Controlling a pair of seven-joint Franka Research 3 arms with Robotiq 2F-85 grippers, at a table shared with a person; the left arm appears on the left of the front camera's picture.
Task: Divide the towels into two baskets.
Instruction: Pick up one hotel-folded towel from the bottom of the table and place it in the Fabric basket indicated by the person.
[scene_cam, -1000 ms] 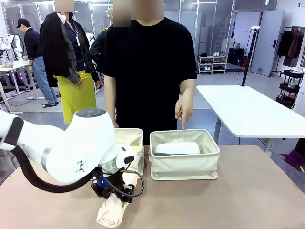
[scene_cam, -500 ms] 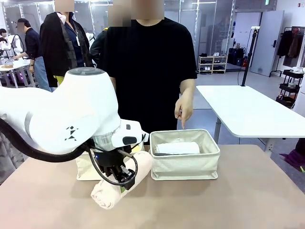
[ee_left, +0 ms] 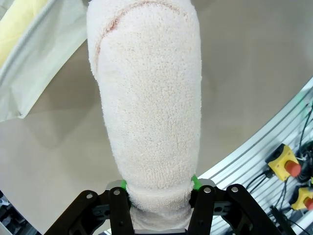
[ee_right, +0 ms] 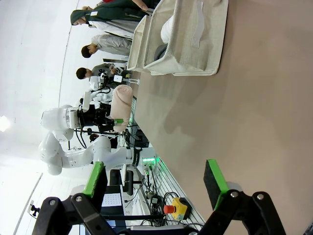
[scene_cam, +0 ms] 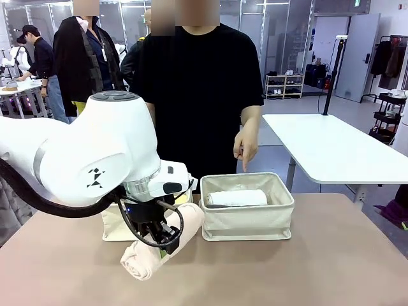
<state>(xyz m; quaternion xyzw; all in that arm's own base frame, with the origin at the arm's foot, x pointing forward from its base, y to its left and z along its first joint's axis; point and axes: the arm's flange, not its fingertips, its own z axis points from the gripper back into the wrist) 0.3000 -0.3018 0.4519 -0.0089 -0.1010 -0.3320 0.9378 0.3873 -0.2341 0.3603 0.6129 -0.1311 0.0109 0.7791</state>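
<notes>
My left gripper (scene_cam: 160,240) is shut on the pale pink towel (scene_cam: 159,245), holding the roll slanted above the table in front of the left basket (scene_cam: 113,226). In the left wrist view the pink towel (ee_left: 149,98) runs away from my green pads (ee_left: 194,182), with the left basket's wall (ee_left: 44,63) and the pale yellow towel (ee_left: 17,29) inside it at upper left. The right basket (scene_cam: 247,220) holds the white towel (scene_cam: 237,198). My right gripper (ee_right: 155,183) is open over bare table, far from the right basket (ee_right: 190,49).
A person stands behind the baskets, one hand (scene_cam: 245,148) pointing down over the right basket. The table's near edge has a metal rail and yellow stop buttons (ee_left: 286,164). Another white table (scene_cam: 331,150) stands at the back right.
My left gripper has lifted the pink towel off the table's front and carried it up and toward the baskets. In the last half second it barely moved.
</notes>
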